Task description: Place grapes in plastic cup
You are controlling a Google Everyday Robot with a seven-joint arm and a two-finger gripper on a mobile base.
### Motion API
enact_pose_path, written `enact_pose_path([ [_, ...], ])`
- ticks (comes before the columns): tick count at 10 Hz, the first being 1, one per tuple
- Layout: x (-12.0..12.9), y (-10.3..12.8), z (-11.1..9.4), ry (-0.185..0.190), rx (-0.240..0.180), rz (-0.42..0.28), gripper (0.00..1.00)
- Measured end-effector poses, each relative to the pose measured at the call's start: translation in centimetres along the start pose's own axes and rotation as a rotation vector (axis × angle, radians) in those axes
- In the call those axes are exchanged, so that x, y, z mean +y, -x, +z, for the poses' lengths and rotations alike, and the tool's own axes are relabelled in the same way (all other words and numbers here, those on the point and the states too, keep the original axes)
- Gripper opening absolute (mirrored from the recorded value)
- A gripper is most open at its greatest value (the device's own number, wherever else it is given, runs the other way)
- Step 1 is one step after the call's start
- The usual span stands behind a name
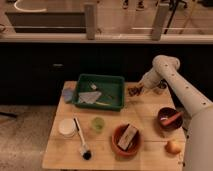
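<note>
The grapes [132,91], a small dark bunch, hang just right of the green tray at the back of the wooden table [150,112]. My gripper [137,89] is at the end of the white arm that reaches in from the right, and it is shut on the grapes, a little above the tabletop. The plastic cup [98,123], translucent light green, stands upright near the table's middle, well to the front left of the gripper.
A green tray [115,80] with papers lies at the back. Around the cup are a white round container [67,127], a black brush [81,142] and an orange bowl [118,146] holding a packet. A dark bowl [170,118] and an orange fruit [173,147] sit at the right, a blue-grey cup [67,93] at the left.
</note>
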Motion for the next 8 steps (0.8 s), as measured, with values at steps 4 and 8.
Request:
enact_pose_path([
  [4, -0.55, 2.31, -0.13, 0.007, -0.022, -0.059, 0.0],
  [8, -0.61, 2.41, -0.08, 0.007, -0.023, -0.061, 0.0],
])
